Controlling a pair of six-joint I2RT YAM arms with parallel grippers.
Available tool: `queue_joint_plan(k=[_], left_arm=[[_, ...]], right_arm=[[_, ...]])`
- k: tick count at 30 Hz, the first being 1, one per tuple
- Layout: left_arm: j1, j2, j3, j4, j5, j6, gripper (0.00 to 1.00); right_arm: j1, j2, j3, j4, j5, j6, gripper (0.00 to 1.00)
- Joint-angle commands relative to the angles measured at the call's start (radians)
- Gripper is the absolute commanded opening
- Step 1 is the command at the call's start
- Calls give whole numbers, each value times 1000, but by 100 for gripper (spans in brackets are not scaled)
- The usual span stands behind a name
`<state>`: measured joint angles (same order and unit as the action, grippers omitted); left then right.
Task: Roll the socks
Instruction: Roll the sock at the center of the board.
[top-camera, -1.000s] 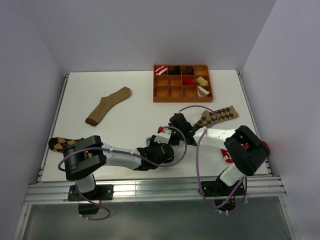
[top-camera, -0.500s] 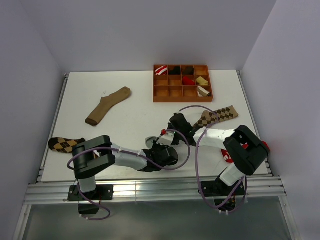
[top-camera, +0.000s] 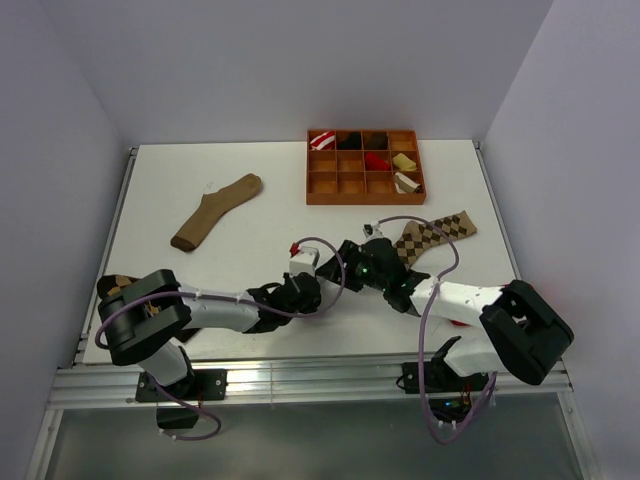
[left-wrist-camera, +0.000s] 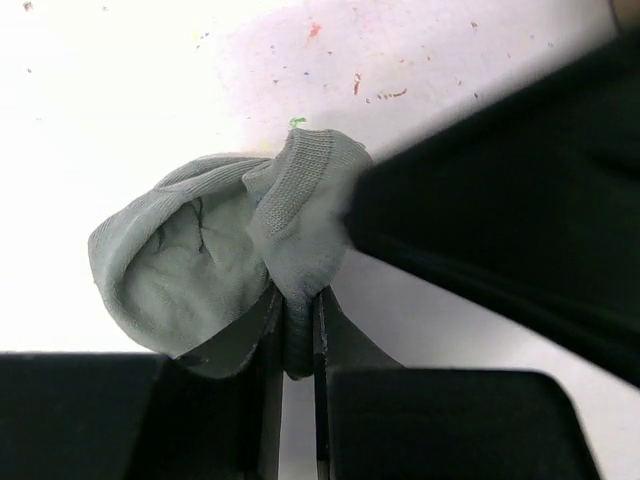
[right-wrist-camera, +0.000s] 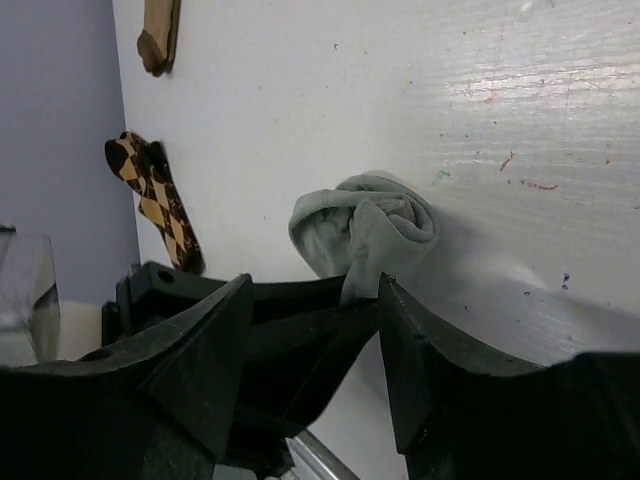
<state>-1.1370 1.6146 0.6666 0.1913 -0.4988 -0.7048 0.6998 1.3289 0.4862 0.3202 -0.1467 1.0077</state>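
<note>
The small grey sock (left-wrist-camera: 200, 255) lies bunched into a loose roll on the white table. My left gripper (left-wrist-camera: 296, 305) is shut on a fold of its cuff. In the right wrist view the same grey sock (right-wrist-camera: 365, 228) sits just beyond my right gripper (right-wrist-camera: 315, 300), which stands open with the left gripper's black body between its jaws. From above, the left gripper (top-camera: 298, 292) and right gripper (top-camera: 347, 266) meet mid-table and hide the grey sock. The lighter argyle sock (top-camera: 436, 231) lies flat to the right. The darker argyle sock (right-wrist-camera: 150, 195) lies by the left edge.
A long tan sock (top-camera: 216, 210) lies at the back left. A brown compartment tray (top-camera: 308, 172) with several rolled socks stands at the back right. The left arm partly covers the darker argyle sock (top-camera: 115, 286). The table's metal front rail (top-camera: 300, 380) runs near the bases.
My right gripper has opened and let go of the grey sock. My left gripper has shut on the sock. The right gripper has risen slightly and the left elbow swung left.
</note>
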Motion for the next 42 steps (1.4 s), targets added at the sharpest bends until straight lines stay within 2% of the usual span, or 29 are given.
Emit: queue_joint_plan(k=[1,8,18,23,27,28,30,31,34,37,40,42], left_arm=[[81,-57,-76,127,269,-74,1],[172,-71,-154,253,428,-127,1],[224,-50,-200,338,490,-163,1],[227,-33,-200,344,508,-159,1],[227,-21,-190,329,508,-134,3],[227,-19,-187,312,503,-130,6],[229,-25,-173,290,503,-107,11],[227,-31,-170,280,503,-99,19],[217,-74,-160,232,439,-65,35],[182,-131,-133,143,326,-21,46],[117,-176,-96,60,186,30,53],[79,-192,-65,13,71,67,54]], right_arm=[[-3,-11,-47,135,30,14,64],[-3,70,-89,244,9,54,66],[-2,222,-103,368,-25,80,63],[-3,266,-80,364,-33,66,50],[-3,270,-54,300,-30,45,29],[-2,265,-37,252,-27,39,19],[-2,251,-17,199,-16,19,9],[-2,237,1,144,-11,11,0],[-2,220,52,12,9,-11,0],[0,211,100,-94,19,-27,0],[1,208,140,-165,18,-35,0],[3,213,161,-199,16,-41,0]])
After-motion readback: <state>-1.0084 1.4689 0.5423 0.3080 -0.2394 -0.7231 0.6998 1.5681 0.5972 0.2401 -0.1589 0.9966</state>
